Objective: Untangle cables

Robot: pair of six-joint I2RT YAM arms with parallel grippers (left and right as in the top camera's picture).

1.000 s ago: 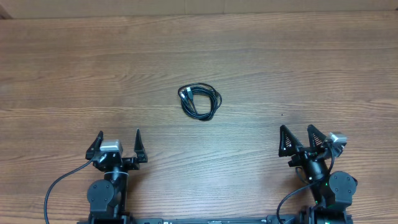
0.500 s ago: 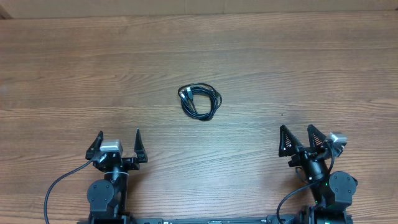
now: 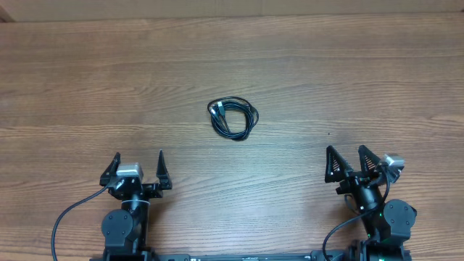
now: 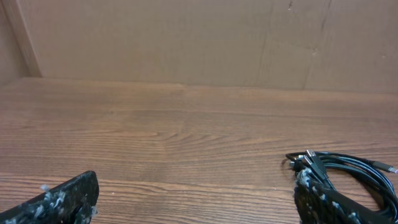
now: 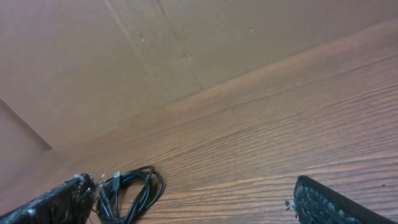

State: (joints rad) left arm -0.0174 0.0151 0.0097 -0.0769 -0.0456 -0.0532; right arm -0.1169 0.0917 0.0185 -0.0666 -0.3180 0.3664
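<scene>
Wood-grain tabletop (image 3: 362, 65) filled the overhead view, and on it lay the cables (image 3: 233, 119), a small flat coil of thin black cords with metal-tipped plug ends gathered at one side. The left gripper (image 3: 138, 156) had its two fingers spread as wide as they go, with nothing between them. The coil lay ahead of it and off to its right, well apart. The right gripper (image 3: 345, 151) was likewise fully spread and empty, with the coil ahead and off to its left, also well apart (each wrist camera caught the coil low in its view, beyond one fingertip, with a plain cardboard wall (image 4: 186, 37) behind). Neither claw touched a cord, so the task looked to be at its very start. A good first move would probably be for one claw to pinch one side of the coil while the other picked out a single plug end and drew it away slowly. Grabbing the whole bundle would likely only drag it across the wood with the loops intact.
</scene>
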